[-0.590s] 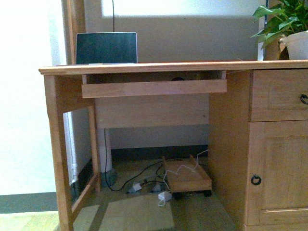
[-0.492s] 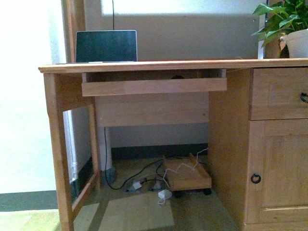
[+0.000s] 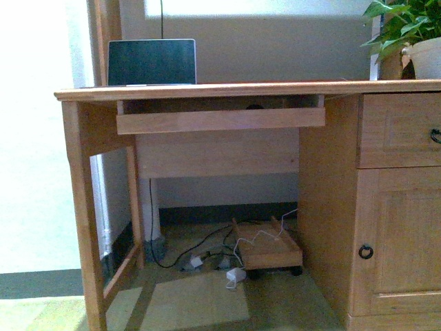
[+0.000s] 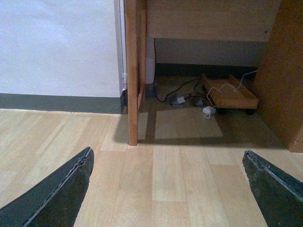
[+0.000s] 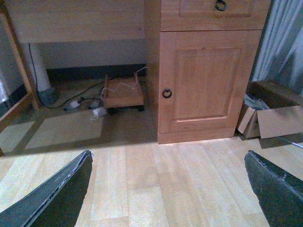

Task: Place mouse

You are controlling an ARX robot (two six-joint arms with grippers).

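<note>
Left gripper (image 4: 166, 151) and right gripper (image 5: 168, 152): jaws wide apart, empty. Mouse (image 3: 255, 107) barely visible behind keyboard tray (image 3: 220, 121), at 4 o'clock from laptop (image 3: 151, 62).

A honey-orange desk (image 3: 227, 90) with streaked wood grain stands against a grey wall (image 3: 275, 48). The laptop (image 3: 151, 62) on it shows a dark blue-black screen in a silver-grey frame. Green leaves of a plant (image 3: 398, 19) rise from a white pot (image 3: 427, 61). Black ring pulls (image 3: 366, 252) mark the cabinet front. Below, black and white cables (image 3: 207, 252) trail over a pale blond plank floor (image 4: 189, 189) edged by a dark grey skirting board (image 4: 57, 101). Brown cardboard (image 5: 279, 120) lies beside the desk. The left gripper (image 4: 166, 151) and right gripper (image 5: 166, 152) are dark charcoal with a greenish cast.
</note>
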